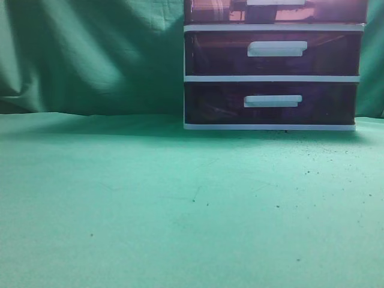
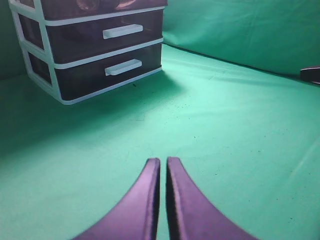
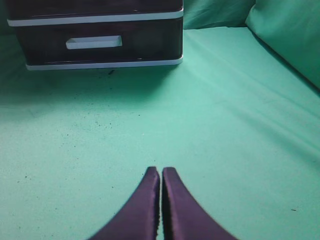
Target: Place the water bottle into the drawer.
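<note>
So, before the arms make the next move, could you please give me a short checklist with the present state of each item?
1. Water bottle located: not ok; it shows in none of the three views.
2. Drawer open to receive it: not ok; the middle drawer and bottom drawer of the drawer unit are shut, handles flush.
3. Left gripper free: ok; fingers together, holding nothing.
4. Right gripper free: ok; fingers together, holding nothing.
5. Way to the bottom drawer handle unobstructed: ok; only green cloth lies between.
6. Top drawer state: cannot tell; cropped by the picture's edge.
</note>
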Motion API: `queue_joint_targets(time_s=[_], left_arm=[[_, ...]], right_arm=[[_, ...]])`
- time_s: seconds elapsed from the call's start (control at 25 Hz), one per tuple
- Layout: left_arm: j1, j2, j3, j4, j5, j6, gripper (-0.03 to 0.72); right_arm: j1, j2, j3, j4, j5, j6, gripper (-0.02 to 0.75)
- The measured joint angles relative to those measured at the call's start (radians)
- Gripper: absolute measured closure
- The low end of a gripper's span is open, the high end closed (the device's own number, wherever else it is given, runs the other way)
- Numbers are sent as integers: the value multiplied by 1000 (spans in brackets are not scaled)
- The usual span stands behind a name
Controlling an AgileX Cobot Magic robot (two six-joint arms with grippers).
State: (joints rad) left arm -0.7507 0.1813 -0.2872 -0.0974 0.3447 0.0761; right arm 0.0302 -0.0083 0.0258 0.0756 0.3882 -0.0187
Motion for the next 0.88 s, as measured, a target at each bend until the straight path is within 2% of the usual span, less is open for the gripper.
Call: queue_joint_targets(time_s=[0.16,0.24,0.44,0.56,0.72,0.88], left_arm=[[24,-18,0,46,19,14,688],[106,-43,25,65,24,18,688],[399,-106,186,45,-32,18,688],[511,-159,255,22,-45,18,688],[600,-190,310,18,-58,18,688],[642,-190,310,18,-37,18,688]], right_arm=[[0,0,0,0,0,0,738],[0,0,0,0,0,0,738],[0,0,0,0,0,0,738],[0,0,0,0,0,-2,738],[0,0,1,0,0,-2,738],[0,0,2,0,0,-2,738]])
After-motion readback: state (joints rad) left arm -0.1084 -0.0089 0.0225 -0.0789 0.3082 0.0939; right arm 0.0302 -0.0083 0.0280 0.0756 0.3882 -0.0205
